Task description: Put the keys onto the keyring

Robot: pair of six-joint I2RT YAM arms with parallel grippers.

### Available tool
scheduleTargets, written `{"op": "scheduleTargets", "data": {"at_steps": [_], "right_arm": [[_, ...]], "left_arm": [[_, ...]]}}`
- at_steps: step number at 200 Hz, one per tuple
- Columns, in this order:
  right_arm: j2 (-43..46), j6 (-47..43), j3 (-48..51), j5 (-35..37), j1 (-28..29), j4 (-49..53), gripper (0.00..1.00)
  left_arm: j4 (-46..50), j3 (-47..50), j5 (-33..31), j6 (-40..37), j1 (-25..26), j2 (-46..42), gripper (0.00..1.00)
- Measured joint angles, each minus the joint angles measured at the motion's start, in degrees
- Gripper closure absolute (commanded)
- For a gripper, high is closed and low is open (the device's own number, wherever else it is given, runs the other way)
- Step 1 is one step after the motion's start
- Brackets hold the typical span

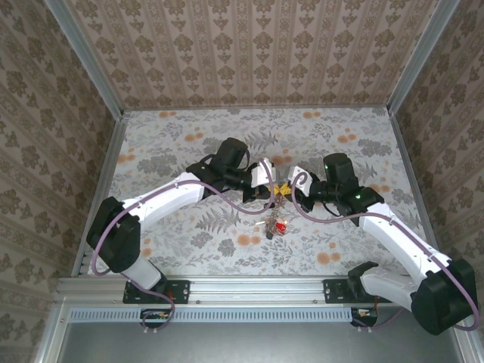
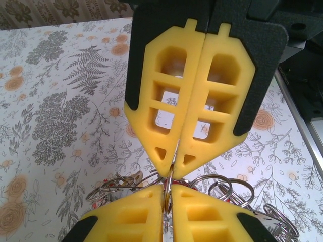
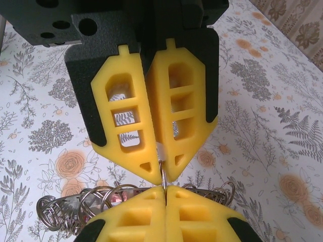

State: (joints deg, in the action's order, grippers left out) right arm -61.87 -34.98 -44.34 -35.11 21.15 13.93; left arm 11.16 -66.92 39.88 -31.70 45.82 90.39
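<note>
**Asker:** What do the keys look like, and where are they?

**Describer:** The keys [image 1: 274, 224] hang as a small tangled bunch over the middle of the flower-patterned desk [image 1: 174, 136], just below the spot where the two arms meet. From above, one bright red head stands out. The rest is dark or brassy metal, too small to tell apart. I cannot tell whether the bunch touches the desk.

**Asker:** And the keyring?

**Describer:** The keyring [image 3: 163, 174] appears edge-on in the right wrist view as a thin silvery loop, upright between the two claws. Beside it sits a cluster of wire split rings [image 3: 65, 209], with a glimpse of red plastic among them.

**Asker:** How are the arms posed?

**Describer:** Both reach inward from the near edge of the desk, elbows out to the sides, and meet tip to tip at the centre. The left claw [image 2: 168, 201] has its yellow fingers [image 2: 146, 199] slightly apart around the keyring's thin edge. The right claw [image 3: 165, 199] faces it, its yellow pads pressed together on the same loop, so the four fingertips almost touch around it
</note>
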Motion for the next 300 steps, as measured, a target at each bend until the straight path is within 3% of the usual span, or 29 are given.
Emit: {"op": "scheduleTargets", "data": {"at_steps": [102,157,189,232,253,300], "right_arm": [[0.3,0.1,0.0,0.0,0.0,0.0,0.99],[0.5,0.7,0.0,-0.2,0.0,-0.6,0.99],[0.7,0.9,0.0,-0.3,0.0,-0.9,0.98],[0.8,0.9,0.0,-0.3,0.0,-0.9,0.90],[1.0,1.0,0.2,0.1,-0.2,-1.9,0.85],[-0.3,3.9,1.4,-2.1,-0.8,-5.5,0.84]], "left_arm": [[-0.4,0.2,0.8,0.0,-0.2,0.0,0.91],[-0.3,0.2,1.0,-0.1,-0.2,0.0,0.86],[-0.1,-0.1,1.6,-0.2,-0.2,0.0,1.00],[-0.5,-0.1,2.1,0.4,-0.5,0.0,1.00],[-5.4,2.2,4.1,3.4,-1.3,-0.1,1.00],[-15.9,7.9,8.8,10.6,-3.0,-0.1,1.00]]}}
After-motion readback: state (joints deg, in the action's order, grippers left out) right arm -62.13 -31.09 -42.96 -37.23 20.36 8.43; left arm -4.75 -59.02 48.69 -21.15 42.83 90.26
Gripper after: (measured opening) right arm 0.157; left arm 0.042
